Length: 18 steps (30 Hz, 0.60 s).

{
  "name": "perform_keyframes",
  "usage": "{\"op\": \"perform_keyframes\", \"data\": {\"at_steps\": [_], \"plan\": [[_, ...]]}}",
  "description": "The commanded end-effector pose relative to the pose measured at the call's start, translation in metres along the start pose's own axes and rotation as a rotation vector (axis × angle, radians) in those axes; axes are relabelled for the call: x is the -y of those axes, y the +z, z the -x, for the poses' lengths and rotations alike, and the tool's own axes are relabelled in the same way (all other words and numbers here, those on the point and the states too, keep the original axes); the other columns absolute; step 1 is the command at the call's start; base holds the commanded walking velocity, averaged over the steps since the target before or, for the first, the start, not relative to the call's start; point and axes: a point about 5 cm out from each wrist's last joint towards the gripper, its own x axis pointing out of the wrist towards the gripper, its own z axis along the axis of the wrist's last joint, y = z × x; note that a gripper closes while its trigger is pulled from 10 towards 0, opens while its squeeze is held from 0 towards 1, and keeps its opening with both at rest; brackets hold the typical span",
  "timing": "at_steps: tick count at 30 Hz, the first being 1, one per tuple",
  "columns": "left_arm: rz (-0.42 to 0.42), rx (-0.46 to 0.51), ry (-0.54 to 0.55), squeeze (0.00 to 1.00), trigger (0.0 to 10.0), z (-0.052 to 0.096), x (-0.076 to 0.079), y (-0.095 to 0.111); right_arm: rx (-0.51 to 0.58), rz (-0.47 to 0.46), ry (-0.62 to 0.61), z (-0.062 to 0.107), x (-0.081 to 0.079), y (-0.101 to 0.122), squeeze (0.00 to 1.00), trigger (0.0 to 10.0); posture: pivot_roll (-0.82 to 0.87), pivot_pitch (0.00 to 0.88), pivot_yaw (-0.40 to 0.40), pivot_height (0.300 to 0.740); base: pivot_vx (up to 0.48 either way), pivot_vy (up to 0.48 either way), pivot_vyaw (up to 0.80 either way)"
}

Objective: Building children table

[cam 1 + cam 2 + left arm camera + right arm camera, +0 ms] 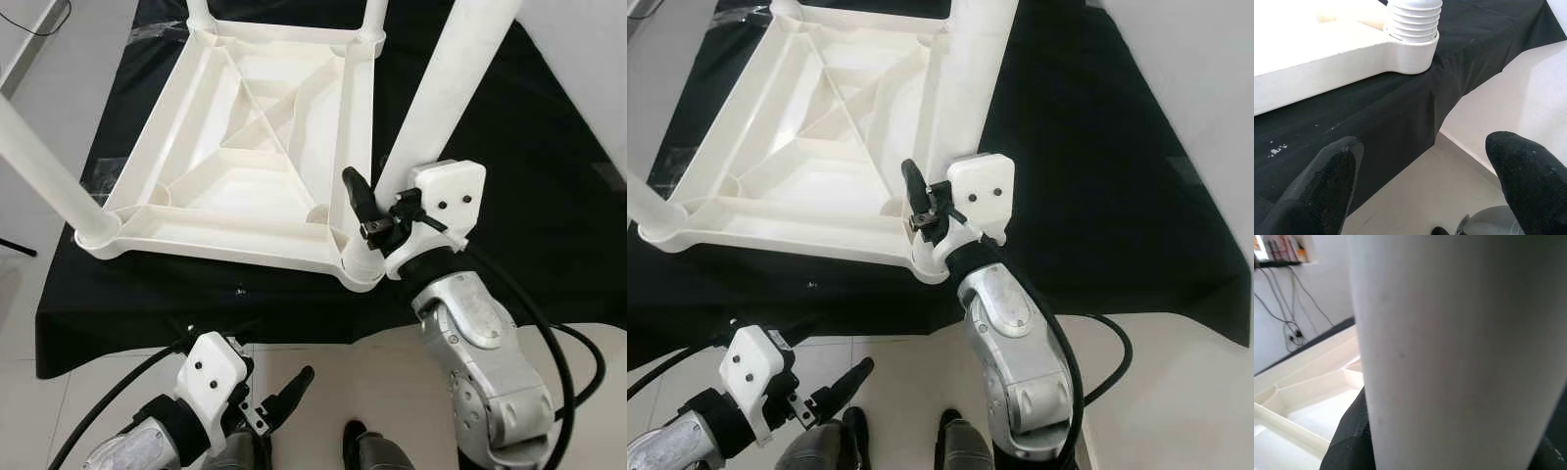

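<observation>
A white plastic child's table top [196, 230] lies upside down on a black cloth. A white leg [451, 88] rises from its near right corner socket [358, 269], and my right gripper [387, 201] is open at that leg just above the socket. The right wrist view has the leg [1449, 352] close up between the black fingers [1349, 440]. Another leg [39, 166] stands in the near left corner, and two more [199, 12] sit at the far corners. My left gripper [284, 401] hangs open in front of the cloth's front edge, holding nothing. Beyond its fingers [1322, 186] a ribbed leg end [1413, 22] sits in a socket.
The black cloth [549, 196] covers a low surface and drops off at the front onto pale floor [392, 382]. My feet [955, 441] stand close to that edge. Crumpled clear wrap [103, 176] lies on the cloth left of the table top. Black cables [558, 352] loop beside the right arm.
</observation>
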Motion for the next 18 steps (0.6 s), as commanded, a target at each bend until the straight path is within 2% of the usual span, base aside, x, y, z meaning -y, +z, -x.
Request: {"op": "perform_keyframes", "data": {"at_steps": [1, 2, 3, 4, 5, 6, 7, 10, 11, 15, 16, 18], "plan": [[0.014, -0.011, -0.003, 0.0, 10.0, 0.0, 0.003, -0.006, -0.132, -0.055, 0.03, 0.001, 0.009, -0.028, 0.0, 10.0, -0.05, 0.309, -0.018, 0.74, 0.0, 0.0, 0.0], [0.013, -0.01, -0.003, 0.0, 10.0, -0.001, 0.003, -0.006, -0.107, -0.082, 0.086, -0.001, 0.007, -0.024, 0.0, 10.0, -0.05, 0.309, -0.018, 0.74, 0.0, 0.0, 0.0], [0.013, -0.009, -0.002, 0.0, 10.0, -0.001, 0.002, -0.006, -0.086, -0.108, 0.192, -0.001, 0.005, -0.02, 0.0, 10.0, -0.05, 0.304, -0.019, 0.74, 0.0, 0.0, 0.0], [0.013, -0.009, -0.002, 0.0, 10.0, -0.001, 0.002, -0.006, -0.086, -0.108, 0.192, -0.001, 0.005, -0.02, 0.0, 10.0, -0.05, 0.304, -0.019, 0.74, 0.0, 0.0, 0.0], [0.012, -0.007, -0.002, 0.0, 10.0, -0.002, 0.002, -0.006, -0.067, -0.091, 0.329, -0.002, 0.005, -0.017, 0.0, 10.0, -0.05, 0.3, -0.02, 0.74, 0.0, 0.0, 0.0], [0.012, -0.006, -0.003, 0.0, 10.0, -0.003, 0.002, -0.006, -0.068, -0.068, 0.38, -0.002, 0.006, -0.016, 0.0, 10.0, -0.05, 0.3, -0.02, 0.74, 0.0, 0.0, 0.0], [0.012, -0.006, -0.003, 0.0, 10.0, -0.003, 0.002, -0.006, -0.068, -0.068, 0.38, -0.002, 0.006, -0.016, 0.0, 10.0, -0.05, 0.3, -0.02, 0.74, 0.0, 0.0, 0.0], [0.01, -0.002, -0.001, 0.0, 10.0, -0.004, 0.002, -0.006, -0.063, -0.015, 0.547, -0.003, 0.011, -0.013, 0.0, 10.0, -0.05, 0.295, -0.024, 0.74, 0.0, 0.0, 0.0], [0.01, -0.002, -0.001, 0.0, 10.0, -0.004, 0.002, -0.006, -0.063, -0.015, 0.547, -0.003, 0.011, -0.013, 0.0, 10.0, -0.05, 0.295, -0.024, 0.74, 0.0, 0.0, 0.0], [0.009, 0.0, 0.001, 0.0, 10.0, -0.004, 0.002, -0.007, -0.064, 0.036, 0.697, -0.005, 0.013, -0.01, 0.0, 10.0, -0.05, 0.29, -0.029, 0.74, 0.0, 0.0, 0.0], [0.009, 0.0, 0.001, 0.0, 10.0, -0.004, 0.002, -0.007, -0.064, 0.036, 0.697, -0.005, 0.013, -0.01, 0.0, 10.0, -0.05, 0.29, -0.029, 0.74, 0.0, 0.0, 0.0], [0.007, 0.004, 0.005, 0.0, 10.0, -0.004, 0.003, -0.006, -0.08, 0.071, 0.803, -0.008, 0.016, -0.012, 0.0, 10.0, -0.04, 0.291, -0.031, 0.74, 0.0, 0.0, 0.0]]}}
